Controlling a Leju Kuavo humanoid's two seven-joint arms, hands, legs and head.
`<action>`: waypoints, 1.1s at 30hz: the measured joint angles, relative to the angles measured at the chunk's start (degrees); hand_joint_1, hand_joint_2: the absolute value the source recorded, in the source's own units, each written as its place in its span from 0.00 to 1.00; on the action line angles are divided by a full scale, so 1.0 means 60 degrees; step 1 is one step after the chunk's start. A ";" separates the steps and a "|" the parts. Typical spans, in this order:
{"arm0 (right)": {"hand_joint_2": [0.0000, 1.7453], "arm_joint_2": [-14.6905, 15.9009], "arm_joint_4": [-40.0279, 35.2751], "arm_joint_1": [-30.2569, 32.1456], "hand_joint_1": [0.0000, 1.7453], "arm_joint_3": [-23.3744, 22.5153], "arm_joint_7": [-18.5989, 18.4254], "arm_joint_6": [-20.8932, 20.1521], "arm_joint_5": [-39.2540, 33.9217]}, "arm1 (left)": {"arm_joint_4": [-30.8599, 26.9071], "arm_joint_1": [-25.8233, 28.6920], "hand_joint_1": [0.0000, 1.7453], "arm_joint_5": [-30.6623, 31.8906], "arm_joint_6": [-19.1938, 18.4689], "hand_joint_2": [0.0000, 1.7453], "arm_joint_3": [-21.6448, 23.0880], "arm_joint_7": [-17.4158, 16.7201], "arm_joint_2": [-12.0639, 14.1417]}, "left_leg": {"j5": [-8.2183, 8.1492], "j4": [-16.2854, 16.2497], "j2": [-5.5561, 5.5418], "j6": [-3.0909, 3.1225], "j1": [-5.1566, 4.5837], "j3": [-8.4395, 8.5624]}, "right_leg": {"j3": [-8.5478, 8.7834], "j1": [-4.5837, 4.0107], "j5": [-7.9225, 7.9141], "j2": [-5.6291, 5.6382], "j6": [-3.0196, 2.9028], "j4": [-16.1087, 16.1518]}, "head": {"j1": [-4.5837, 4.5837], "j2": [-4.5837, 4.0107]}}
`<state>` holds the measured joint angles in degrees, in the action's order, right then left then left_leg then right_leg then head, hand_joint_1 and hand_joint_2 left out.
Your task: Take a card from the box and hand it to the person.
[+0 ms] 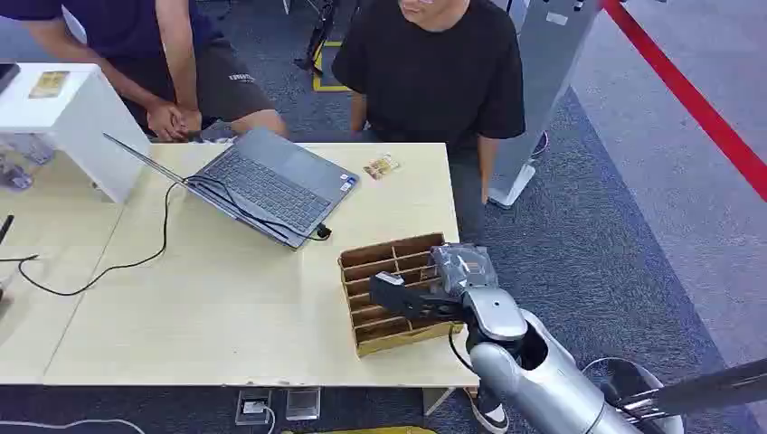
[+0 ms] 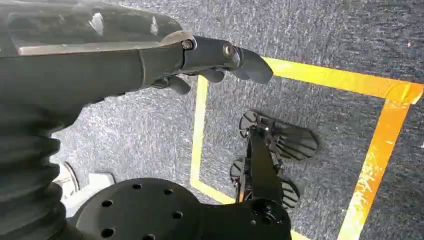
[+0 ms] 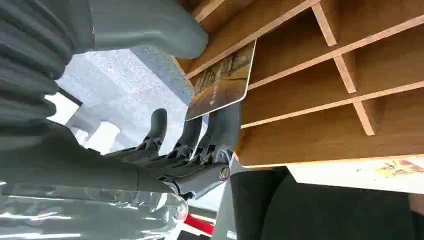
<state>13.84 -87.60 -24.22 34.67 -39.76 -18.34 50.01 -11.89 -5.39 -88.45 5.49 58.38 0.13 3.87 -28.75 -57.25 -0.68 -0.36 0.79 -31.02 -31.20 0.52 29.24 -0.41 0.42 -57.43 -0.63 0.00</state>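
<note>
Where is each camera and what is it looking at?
Head view: high on the robot, looking down at the table, box and right hand.
Left wrist view: behind the hanging left hand, facing the floor.
Right wrist view: behind the right hand, facing the box and card.
Head and right wrist views share box and right hand.

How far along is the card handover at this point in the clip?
Early. The right robot hand pinches a card at the wooden box, so the pick is under way. The card is not yet lifted away or given to the person. The left robot hand hangs idle.
</note>
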 joint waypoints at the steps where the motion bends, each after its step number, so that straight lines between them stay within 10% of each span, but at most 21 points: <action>1: 1.00 0.0000 0.0000 0.0000 0.52 0.0000 0.0000 0.0000 0.0000 | 0.0000 0.0000 0.00 0.0000 -0.0004 1.00 0.0000 0.0000 0.0000 | 0.0000 0.0000 0.0000 0.0000 0.0000 0.0000 | 0.0000 0.0000 0.0000 0.0000 0.0000 0.0000 | 0.0000 -0.0003; 6: 1.00 0.0000 0.0000 0.0015 0.98 -0.0004 0.0000 0.0007 -0.0004 | 0.0000 -0.0001 0.00 0.0000 -0.0011 1.00 0.0000 0.0000 0.0000 | 0.0000 0.0000 0.0000 0.0000 0.0000 -0.0001 | 0.0000 0.0000 0.0000 0.0000 0.0000 0.0000 | 0.0000 -0.0003; 33: 1.00 0.0000 -0.0077 0.0101 0.91 -0.0153 0.0000 0.0168 0.0033 | 0.0000 -0.0001 0.00 0.0218 0.0066 1.00 0.0015 0.0062 0.0000 | 0.0000 0.0000 0.0000 0.0000 0.0000 0.0000 | 0.0000 0.0000 0.0000 0.0000 0.0000 0.0000 | 0.0000 -0.0003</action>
<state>13.84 -88.06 -23.61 33.75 -39.76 -17.33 50.20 -11.89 -5.40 -87.14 5.88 58.47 0.50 3.87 -28.75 -57.25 -0.68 -0.36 0.79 -31.02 -31.20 0.52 29.24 -0.41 0.42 -57.43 -0.63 -0.02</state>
